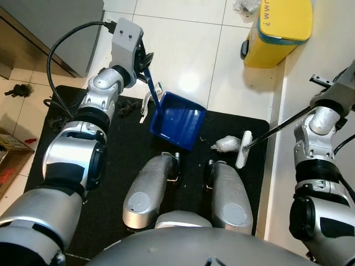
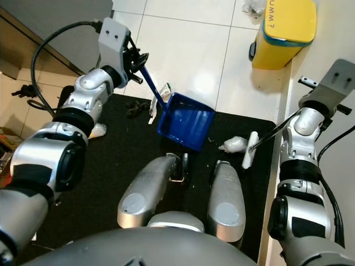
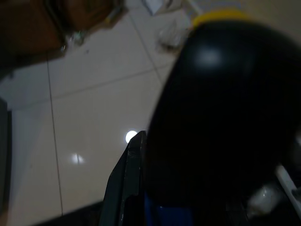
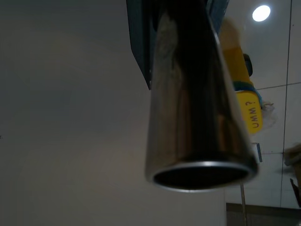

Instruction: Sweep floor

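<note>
The left gripper [image 1: 145, 60] is clamped on the thin blue handle of a blue plastic dustpan [image 1: 178, 120], whose tray rests tilted on the black floor mat [image 1: 127, 149] just beyond the robot's silver feet [image 1: 188, 188]. On the right, the right gripper [image 2: 312, 91] meets the metal pole of a white-headed broom [image 2: 249, 149]; how far its fingers are parted cannot be told. The broom head touches a crumpled white wad of litter [image 1: 227, 144] right of the dustpan. A yellow plastic bin [image 1: 280, 27] stands far right on pale tiles.
</note>
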Tool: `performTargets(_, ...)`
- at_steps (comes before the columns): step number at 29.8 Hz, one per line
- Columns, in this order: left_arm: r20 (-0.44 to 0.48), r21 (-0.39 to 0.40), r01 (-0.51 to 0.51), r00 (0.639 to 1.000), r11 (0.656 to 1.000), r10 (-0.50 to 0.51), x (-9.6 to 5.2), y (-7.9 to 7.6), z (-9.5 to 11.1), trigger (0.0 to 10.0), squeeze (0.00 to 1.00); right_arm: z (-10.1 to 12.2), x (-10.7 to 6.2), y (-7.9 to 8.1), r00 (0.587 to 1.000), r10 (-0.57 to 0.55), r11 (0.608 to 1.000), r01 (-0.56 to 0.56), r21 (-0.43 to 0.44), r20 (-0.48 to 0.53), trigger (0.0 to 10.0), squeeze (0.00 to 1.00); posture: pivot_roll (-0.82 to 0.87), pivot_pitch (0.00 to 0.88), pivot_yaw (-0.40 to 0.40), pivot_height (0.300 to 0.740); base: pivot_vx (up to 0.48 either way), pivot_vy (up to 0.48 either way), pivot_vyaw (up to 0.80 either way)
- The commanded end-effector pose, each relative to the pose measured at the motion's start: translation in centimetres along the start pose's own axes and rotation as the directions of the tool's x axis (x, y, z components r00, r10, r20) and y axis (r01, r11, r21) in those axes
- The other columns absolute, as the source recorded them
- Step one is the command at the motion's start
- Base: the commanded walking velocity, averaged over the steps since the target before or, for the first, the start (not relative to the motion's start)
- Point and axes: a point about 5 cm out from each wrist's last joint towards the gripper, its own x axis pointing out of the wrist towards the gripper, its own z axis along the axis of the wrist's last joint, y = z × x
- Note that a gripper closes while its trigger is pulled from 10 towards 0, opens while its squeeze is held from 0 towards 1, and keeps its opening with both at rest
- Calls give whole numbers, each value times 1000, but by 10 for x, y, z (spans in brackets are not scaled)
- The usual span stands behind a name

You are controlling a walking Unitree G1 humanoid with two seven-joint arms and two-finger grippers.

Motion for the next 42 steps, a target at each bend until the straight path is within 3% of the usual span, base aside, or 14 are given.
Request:
performTargets(1, 52, 8, 16, 999, 1000, -17, 0, -4, 4, 10000, 0, -3, -4, -1, 1000, -1, 1000, 1, 8, -22, 10000, 0, 137, 271, 120, 740, 0, 0, 0)
performTargets(5, 15, 78, 52, 998, 996, -53, -2, -13, -7, 10000, 0, -4, -5, -1, 1000, 4, 1000, -4, 8, -28, 10000, 0, 139, 272, 119, 740, 0, 0, 0)
performTargets(11, -118, 77, 61, 992, 995, -52, -7, -26, -39, 10000, 0, -1, -5, 0, 1000, 8, 1000, -7, 19, -28, 10000, 0, 131, 284, 121, 740, 0, 0, 0)
performTargets(17, -176, 43, 33, 984, 999, -25, -9, -24, -46, 10000, 0, -1, -4, -2, 999, 5, 1000, -5, 20, -34, 10000, 0, 135, 285, 122, 740, 0, 0, 0)
performTargets(20, -186, 36, 26, 982, 999, -19, -8, -23, -46, 10000, 0, -1, -4, -2, 999, 5, 1000, -5, 20, -35, 10000, 0, 136, 287, 121, 740, 0, 0, 0)
performTargets(23, -135, -81, -25, 991, 996, 14, -1, -10, -25, 10000, 0, 1, -2, 2, 999, 11, 1000, -10, 25, -33, 10000, 0, 146, 284, 121, 740, 0, 0, 0)
performTargets(29, -100, -116, -68, 993, 991, 56, 0, 10, -4, 10000, 0, 3, -2, 8, 999, 24, 999, -23, 31, -32, 10000, 0, 153, 282, 119, 740, 0, 0, 0)
performTargets(34, -103, -80, -74, 993, 994, 66, -1, 16, 1, 10000, 0, 2, -2, 8, 999, 27, 999, -26, 32, -34, 10000, 0, 155, 279, 119, 740, 0, 0, 0)
performTargets(37, -141, -7, -56, 988, 998, 54, -3, 13, -7, 10000, 0, 3, -2, 8, 999, 25, 999, -24, 32, -34, 10000, 0, 151, 277, 121, 740, 0, 0, 0)
performTargets(42, -141, -9, -40, 989, 999, 38, -2, 10, -8, 10000, 0, 3, -1, 6, 999, 19, 999, -18, 30, -32, 10000, 0, 148, 277, 121, 740, 0, 0, 0)
